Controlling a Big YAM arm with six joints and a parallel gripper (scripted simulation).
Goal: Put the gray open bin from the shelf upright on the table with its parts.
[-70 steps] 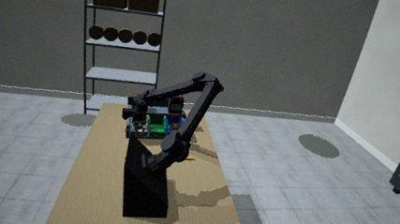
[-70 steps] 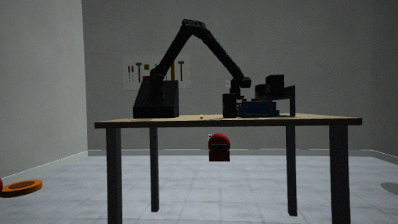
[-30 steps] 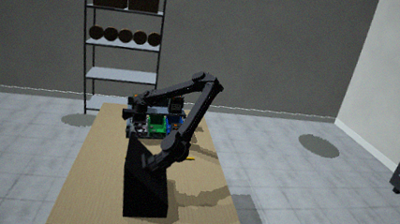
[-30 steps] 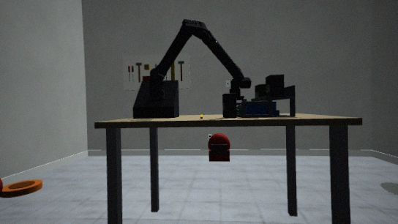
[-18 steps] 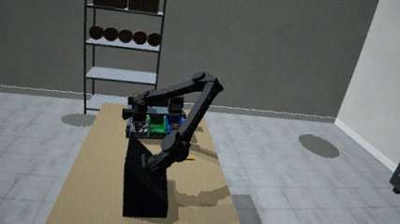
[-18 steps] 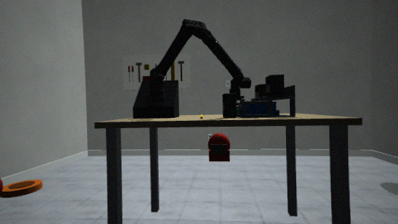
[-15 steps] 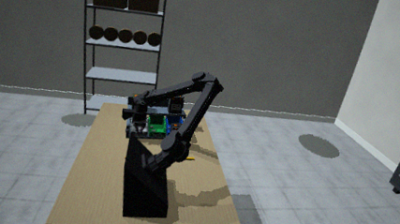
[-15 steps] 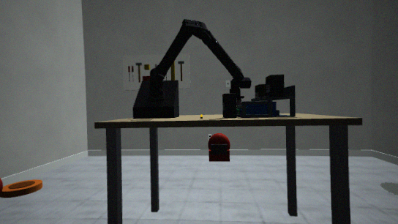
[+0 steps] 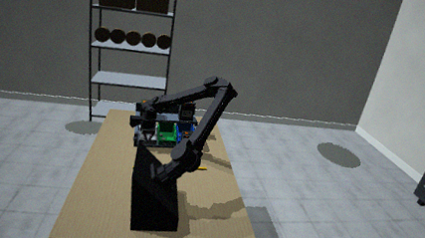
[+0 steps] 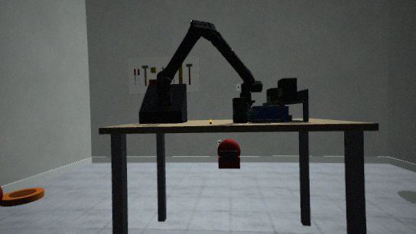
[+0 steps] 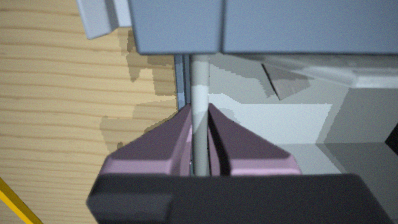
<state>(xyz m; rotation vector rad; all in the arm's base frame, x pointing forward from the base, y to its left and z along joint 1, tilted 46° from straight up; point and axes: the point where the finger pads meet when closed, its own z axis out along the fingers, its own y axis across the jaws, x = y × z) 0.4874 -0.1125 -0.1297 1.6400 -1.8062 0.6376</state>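
The gray open bin sits on the lower level of the small shelf, at its left end in the top view. Its near side wall runs upright between the fingers in the wrist view. My gripper is shut on that wall, one finger inside the bin and one outside. Part of the bin is hidden under the upper shelf board. A dark piece shows at the right edge of the wrist view, inside the bin; the other parts are mostly hidden.
A green bin and a blue bin stand beside the gray one. Dark boxes stand on the upper board. A dark upright block stands before the shelf. A yellow item lies on the table.
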